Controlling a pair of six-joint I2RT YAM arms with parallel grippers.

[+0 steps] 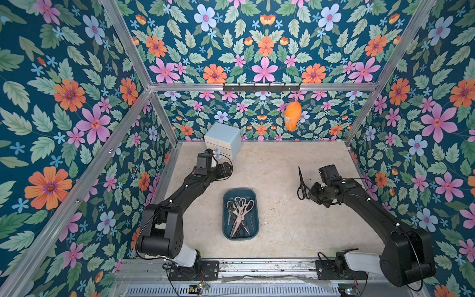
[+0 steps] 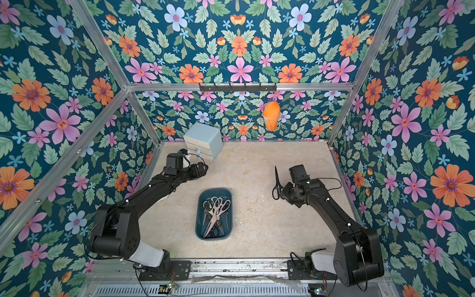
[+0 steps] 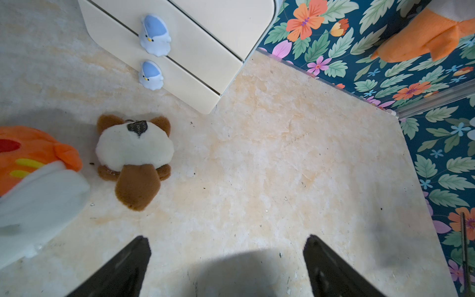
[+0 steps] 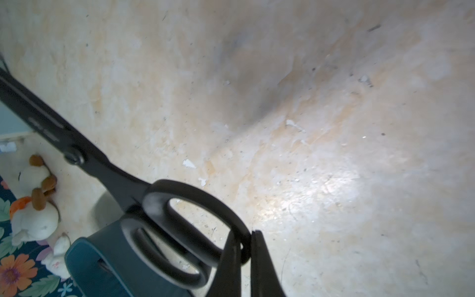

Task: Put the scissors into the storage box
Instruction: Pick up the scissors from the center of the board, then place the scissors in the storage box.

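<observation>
My right hand [image 4: 245,239] is clamped on one handle loop of the black scissors [image 1: 301,183], held clear of the bench [image 1: 282,231] at about 2 o'clock from the storage box [image 1: 239,190], blades pointing to 12 o'clock. The box sits mid-bench with the other scissors [image 1: 240,212] piled inside. My left hand [image 3: 226,246] hangs with fingers apart near the drawer cabinet [image 1: 223,137] at 11 o'clock

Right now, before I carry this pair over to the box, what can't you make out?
- Boxed scissors: overlapping in the storage box in both top views; count unclear.
- Held black scissors: blade tip cut off by the right wrist view's edge.
- Brown plush toy: mostly hidden behind the left arm in both top views.
</observation>
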